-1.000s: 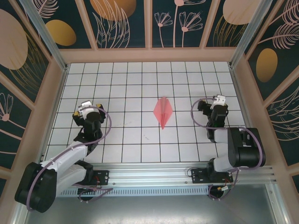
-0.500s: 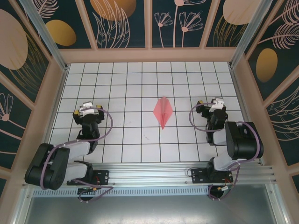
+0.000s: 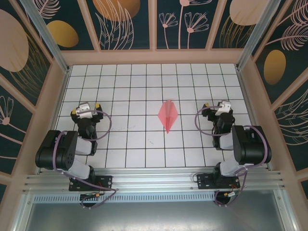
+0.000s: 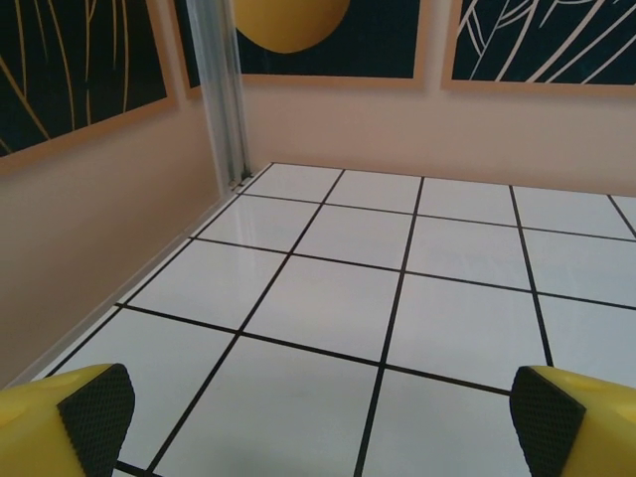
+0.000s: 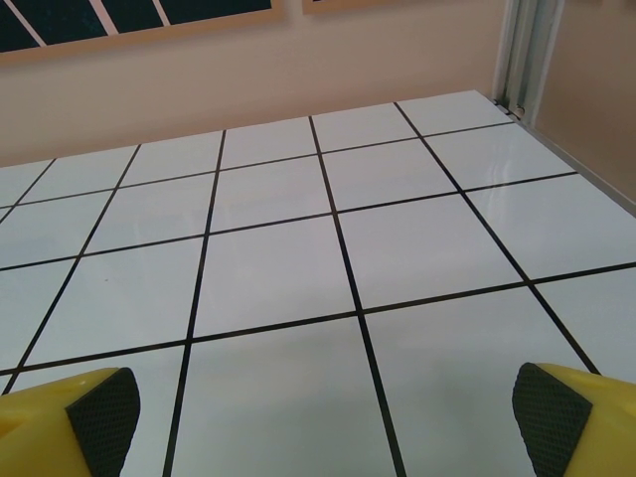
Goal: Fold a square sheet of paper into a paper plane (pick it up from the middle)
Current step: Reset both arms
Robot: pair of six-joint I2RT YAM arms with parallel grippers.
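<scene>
top view first: the salmon-pink paper plane (image 3: 168, 114), a narrow kite-shaped dart, lies flat mid-table on the white black-gridded tabletop (image 3: 134, 86), between the two arms and well apart from both. its long axis runs near to far, sharp tip pointing toward the arm bases. the left gripper (image 3: 85, 108) and right gripper (image 3: 217, 106) sit low at either side, jaws spread, nothing held. looks to me like the folding is done; the next move calls for little beyond keeping clear of the paper. left wrist: black-padded yellow fingers (image 4: 94, 407) wide apart over bare tile. right wrist: same story, pads (image 5: 104, 417) wide apart, empty.
</scene>
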